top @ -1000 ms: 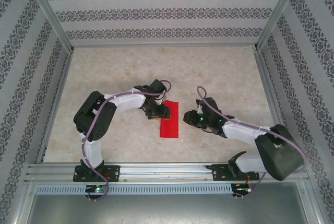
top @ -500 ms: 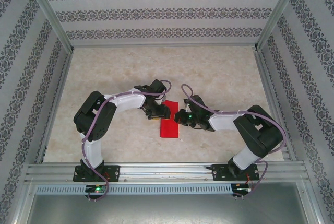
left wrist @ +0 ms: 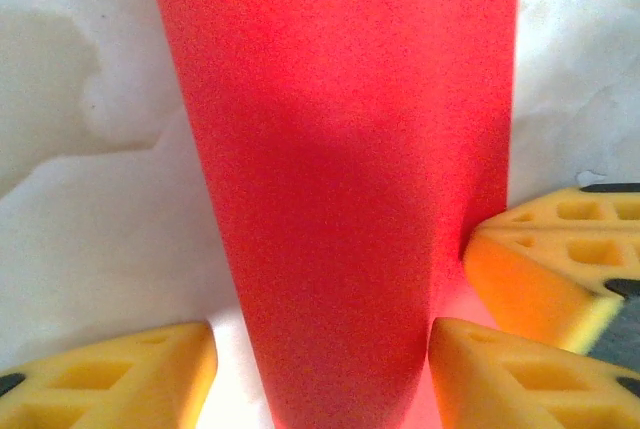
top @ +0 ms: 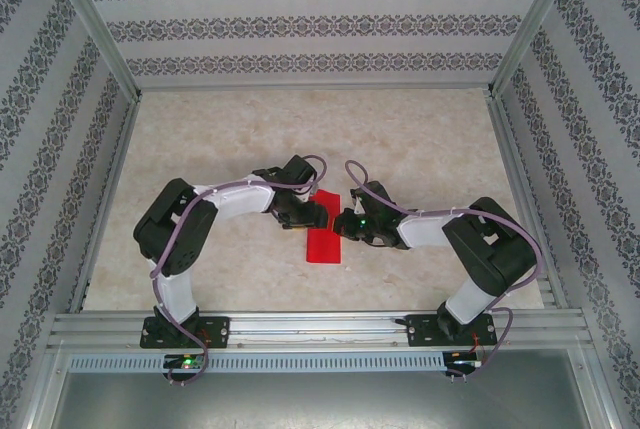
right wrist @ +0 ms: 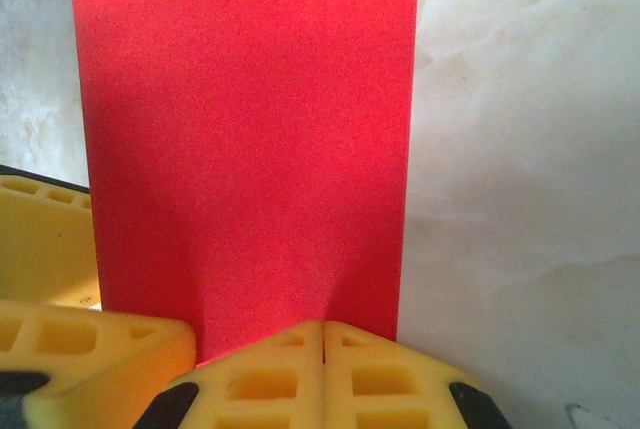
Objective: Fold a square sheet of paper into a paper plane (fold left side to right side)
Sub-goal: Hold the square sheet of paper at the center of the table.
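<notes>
Handles light, limp, crease-prone, so grip folded red paper (top: 323, 245), flat at centre of table (top: 420, 139), by an edge only: right gripper (right wrist: 325, 335) pinched shut on its 3 o'clock edge, left gripper (left wrist: 320, 374) spread wide over its 9 o'clock side.

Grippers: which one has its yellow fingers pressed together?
The right gripper: its two yellow fingers meet at the edge of the red paper. The left gripper has its fingers spread apart, with the paper between them.

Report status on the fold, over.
Left tool open astride the folded red paper. Right tool shut at its edge, grip unconfirmed. Paper flat on table. Tools crowded close together.
</notes>
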### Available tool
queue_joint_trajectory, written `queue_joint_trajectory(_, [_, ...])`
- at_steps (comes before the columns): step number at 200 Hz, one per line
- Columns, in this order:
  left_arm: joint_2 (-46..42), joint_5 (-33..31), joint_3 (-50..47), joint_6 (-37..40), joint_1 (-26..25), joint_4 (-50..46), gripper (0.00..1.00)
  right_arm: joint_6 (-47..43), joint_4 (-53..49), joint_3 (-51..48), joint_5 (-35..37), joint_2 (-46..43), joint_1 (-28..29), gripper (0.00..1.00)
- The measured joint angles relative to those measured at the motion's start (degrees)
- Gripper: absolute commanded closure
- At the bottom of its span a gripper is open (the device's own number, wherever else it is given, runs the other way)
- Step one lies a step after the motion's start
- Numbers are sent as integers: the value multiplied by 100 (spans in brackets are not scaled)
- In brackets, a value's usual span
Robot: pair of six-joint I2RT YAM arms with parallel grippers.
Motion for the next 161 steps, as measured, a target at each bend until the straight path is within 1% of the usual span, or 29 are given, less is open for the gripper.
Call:
queue_joint_trajectory(38, [-389, 52, -501, 7, 68, 531, 35, -22, -26, 7, 0, 0, -2, 100])
queue_joint_trajectory(63, [-804, 85, -728, 50, 372, 549, 37, -39, -85, 35, 2, 0, -2, 100])
queue_joint_trajectory(80, [-1182, 175, -826, 111, 577, 584, 43, -46, -109, 44, 7, 0, -2, 100])
queue_joint_trajectory(99, [-1499, 398, -896, 221, 638, 730, 55, -48, -120, 46, 9, 0, -2, 100])
queue_joint_trajectory(110, [-1585, 671, -946, 267, 634, 922, 61, -48, -144, 59, 9, 0, -2, 100])
queue_joint_trajectory(140, [-1519, 1440, -1235, 223, 623, 1585, 75, -72, -197, 87, 11, 0, -2, 100])
queue_joint_trajectory(161, [-1237, 1818, -1305, 203, 568, 1891, 78, -111, -232, 103, 11, 0, -2, 100])
